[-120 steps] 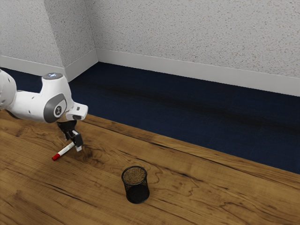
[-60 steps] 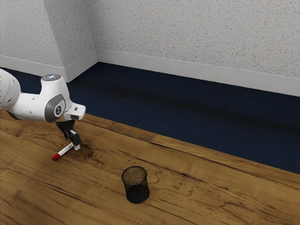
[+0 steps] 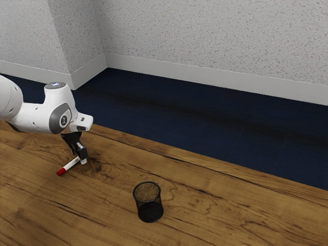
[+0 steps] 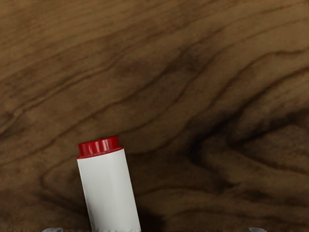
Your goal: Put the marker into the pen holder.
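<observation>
You are working on the grasp, by the look of it: the black two-finger gripper is hovering low over the uncapped-looking end of the white marker, its fingers standing wide apart and clamping nothing. The marker is lying on the wooden table, its red cap pointing away from your gripper, its barrel running between the fingertips but nearer one of them. The black mesh pen holder is standing upright, well apart. Your next move is calling for centring over the barrel and lowering if needed, then closing squarely before lifting.
</observation>
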{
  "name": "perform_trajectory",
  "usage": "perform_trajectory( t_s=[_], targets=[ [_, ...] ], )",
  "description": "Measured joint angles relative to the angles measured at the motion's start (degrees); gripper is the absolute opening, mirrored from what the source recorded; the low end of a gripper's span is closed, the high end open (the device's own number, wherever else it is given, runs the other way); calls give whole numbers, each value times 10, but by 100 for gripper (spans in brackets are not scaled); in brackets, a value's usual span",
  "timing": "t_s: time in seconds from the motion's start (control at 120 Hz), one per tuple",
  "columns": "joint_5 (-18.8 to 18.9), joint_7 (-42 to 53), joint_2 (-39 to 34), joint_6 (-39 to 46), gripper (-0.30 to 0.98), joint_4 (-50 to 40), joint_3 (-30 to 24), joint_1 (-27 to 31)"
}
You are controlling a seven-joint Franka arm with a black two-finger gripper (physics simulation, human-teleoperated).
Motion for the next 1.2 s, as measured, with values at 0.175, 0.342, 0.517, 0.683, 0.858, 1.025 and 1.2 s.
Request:
perform_trajectory(
  t_s=[0.175,0.342,0.517,0.683,0.858,1.025,1.2],
  targets=[
    [-5,4,-1,-1,34,-1,0,1],
    [-10,6,0,-2,23,-2,0,1],
    [-14,8,1,-2,13,-3,1,1],
    [-16,8,0,-1,0,-3,1,2],
    [-12,2,-3,1,-8,-3,1,2],
    [-8,-6,-23,3,-10,-3,1,-2],
    [-14,-13,-91,-4,-10,-3,-1,-58]
  ],
)
